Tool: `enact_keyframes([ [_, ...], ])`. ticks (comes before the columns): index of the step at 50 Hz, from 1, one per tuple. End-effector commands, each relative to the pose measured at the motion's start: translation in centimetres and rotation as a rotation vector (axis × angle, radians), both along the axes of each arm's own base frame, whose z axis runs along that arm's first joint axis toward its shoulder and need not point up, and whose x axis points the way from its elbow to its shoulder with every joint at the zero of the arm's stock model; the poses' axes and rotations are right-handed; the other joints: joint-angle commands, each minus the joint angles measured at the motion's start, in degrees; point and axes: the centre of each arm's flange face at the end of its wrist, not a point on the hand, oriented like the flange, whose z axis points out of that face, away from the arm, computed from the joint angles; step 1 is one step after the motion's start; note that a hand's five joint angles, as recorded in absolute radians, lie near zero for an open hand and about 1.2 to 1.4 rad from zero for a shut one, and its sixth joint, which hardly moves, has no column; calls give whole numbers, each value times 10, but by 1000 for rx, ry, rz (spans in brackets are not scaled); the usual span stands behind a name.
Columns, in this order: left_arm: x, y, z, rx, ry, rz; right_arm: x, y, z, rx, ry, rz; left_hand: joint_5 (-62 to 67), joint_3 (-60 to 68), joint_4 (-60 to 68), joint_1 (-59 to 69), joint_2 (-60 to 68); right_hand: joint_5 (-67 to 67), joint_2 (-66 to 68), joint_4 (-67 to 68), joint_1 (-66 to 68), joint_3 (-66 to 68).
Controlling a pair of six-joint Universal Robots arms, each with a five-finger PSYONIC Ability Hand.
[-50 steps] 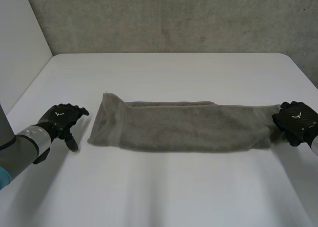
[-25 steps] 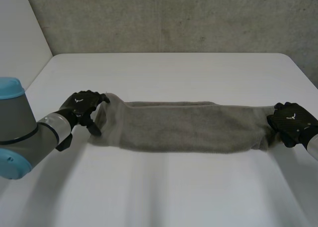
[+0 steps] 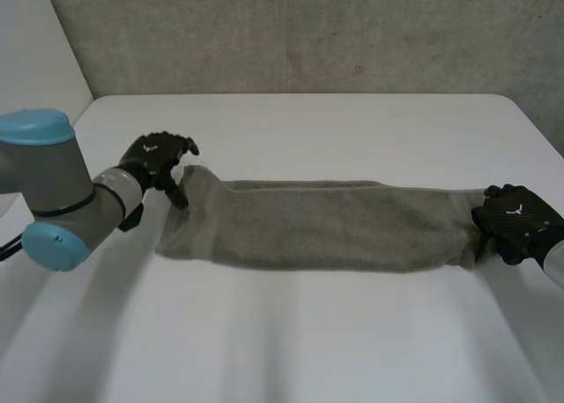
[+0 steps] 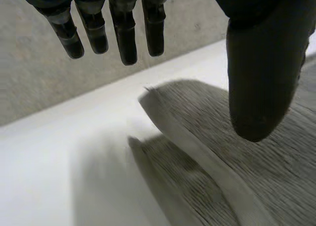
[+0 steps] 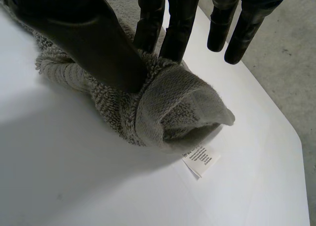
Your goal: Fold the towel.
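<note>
A grey towel (image 3: 317, 227) is seen laid as a long strip across the white tabletop (image 3: 291, 332). Its right end is bunched and pinched between the thumb and fingers of the right robot hand (image 5: 89, 38), with a white label (image 5: 201, 159) lying beside it. The left robot hand (image 3: 159, 156) is poised at the towel's far left corner, fingers (image 4: 123, 33) straight and parted from the thumb, nothing gripped.

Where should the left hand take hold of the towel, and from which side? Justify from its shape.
Take the towel by its far corner at the left end, coming in from that end. The hem there curls up off the table, probably leaving room to slip under, and the open left hand hovers right at it.
</note>
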Motion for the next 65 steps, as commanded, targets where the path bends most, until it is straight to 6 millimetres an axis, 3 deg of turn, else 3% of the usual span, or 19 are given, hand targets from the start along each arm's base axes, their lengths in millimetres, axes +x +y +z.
enact_keyframes([
  [1, -1, -25, -1, -46, 15, 33, -1, 0, 0, 1, -1, -1, 31, -25, -29, 36, 37, 36, 58, -34, 53, -4],
  [10, -1, -33, -18, 0, 3, 35, -1, 0, 0, 1, -1, -3, 43, -25, -29, 48, 49, 36, 58, -34, 53, -4],
  [14, -3, -36, -22, -3, 6, 18, -2, 0, 0, 1, -1, -4, 184, -25, -29, 189, 190, 36, 58, -34, 53, -4],
  [28, -10, -31, -30, 18, 8, -20, -2, 0, -1, 3, 0, -7, 171, -25, -29, 176, 176, 36, 58, -34, 53, -4],
  [33, -9, -30, -29, 26, 8, -19, -2, 0, -1, 3, 0, -7, 349, -25, -29, 354, 355, 36, 58, -34, 53, -4],
  [35, -5, -31, -28, 29, 0, -9, -2, 0, -1, 3, 0, -7, 518, -25, -29, 523, 524, 36, 58, -34, 53, -4],
  [37, -3, -32, -25, 22, -2, 1, -3, -1, -1, 1, 2, -6, 546, -25, -29, 551, 551, 36, 58, -34, 53, -4],
  [43, 8, -39, -9, -14, 5, 28, -3, -1, -1, 1, 2, -6, 546, -25, -29, 551, 551, 36, 58, -34, 53, -4],
  [47, 20, -46, -8, -19, -1, 53, -2, 0, -1, 1, 2, -5, 546, -25, -29, 551, 551, 36, 58, -34, 53, -4],
  [52, 18, -48, -9, -49, -40, 34, -2, 0, -1, 3, 0, -5, 546, -25, -29, 551, 551, 36, 58, -34, 53, -4],
  [63, 4, -46, -46, -87, -237, -37, -2, 2, -3, 11, -1, -5, 546, -25, -29, 551, 551, 36, 58, -34, 53, -4],
  [64, 6, -46, -50, -88, -265, -28, -2, 2, -3, 9, -1, -5, 498, -25, -29, 503, 503, 36, 58, -34, 53, -4],
  [65, 8, -47, -51, -89, -289, -10, -2, 2, -3, 9, -1, -5, 301, -25, -29, 306, 306, 36, 58, -34, 53, -4],
])
